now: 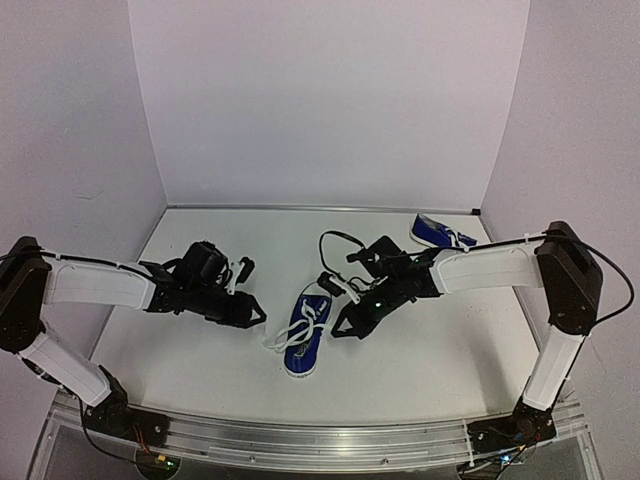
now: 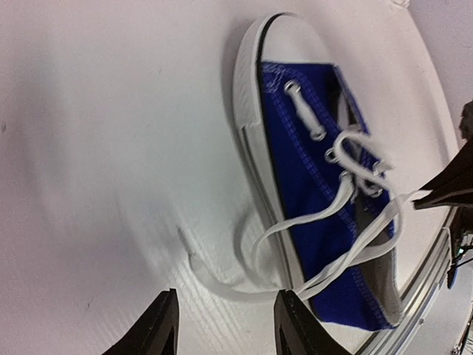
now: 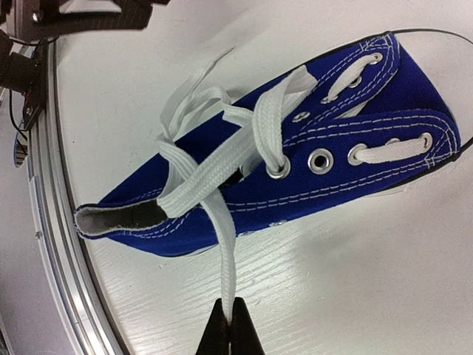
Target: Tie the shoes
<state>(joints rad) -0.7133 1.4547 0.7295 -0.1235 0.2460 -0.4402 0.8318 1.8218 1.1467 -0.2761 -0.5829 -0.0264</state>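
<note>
One blue shoe (image 1: 305, 335) with white laces lies mid-table, heel toward the near edge; the other shoe (image 1: 440, 232) sits at the back right. My right gripper (image 3: 229, 329) is shut on one white lace (image 3: 225, 259), which runs taut from the crossed laces over the shoe (image 3: 332, 163). In the top view it sits just right of that shoe (image 1: 345, 325). My left gripper (image 2: 225, 325) is open just left of the shoe (image 2: 325, 185), with nothing between its fingers (image 2: 159, 329). A loose lace end (image 2: 222, 285) lies on the table just beyond them.
An aluminium rail (image 1: 320, 440) runs along the table's near edge, close to the shoe's heel. White walls close the table on the left, back and right. The right arm's dark fingers (image 2: 451, 185) show at the right edge of the left wrist view.
</note>
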